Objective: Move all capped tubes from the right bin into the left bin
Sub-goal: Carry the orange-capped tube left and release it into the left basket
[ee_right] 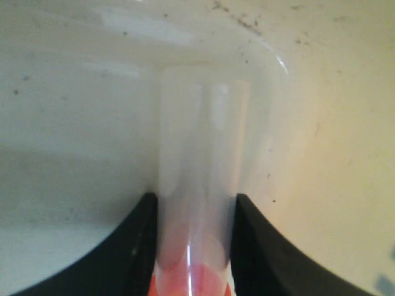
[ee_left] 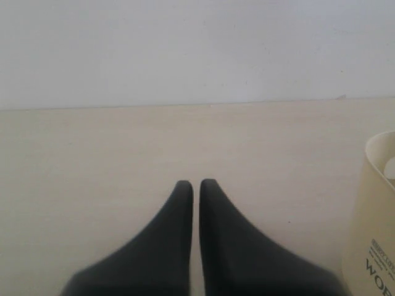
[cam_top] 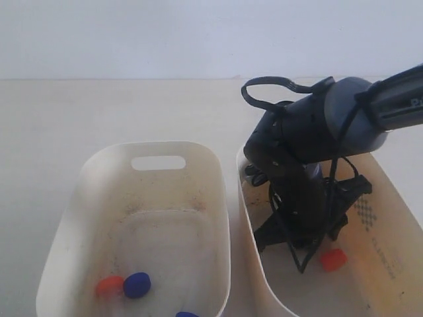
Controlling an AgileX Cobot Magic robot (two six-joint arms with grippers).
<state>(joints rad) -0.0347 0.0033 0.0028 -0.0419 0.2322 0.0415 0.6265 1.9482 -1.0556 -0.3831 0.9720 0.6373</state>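
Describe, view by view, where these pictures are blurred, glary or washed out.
Exterior view: pale table and wall nearly washed out. Left wrist view: left hand blurs nearer the camera. Right wrist view: capped tube out of focus, thin glare streak near its cap.

Likely a lab bench: bare pale table [cam_top: 99, 112], blank wall [cam_top: 198, 33].

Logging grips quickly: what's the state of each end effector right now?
Left end effector: closed, empty.
Right end effector: closed on the orange-capped tube.
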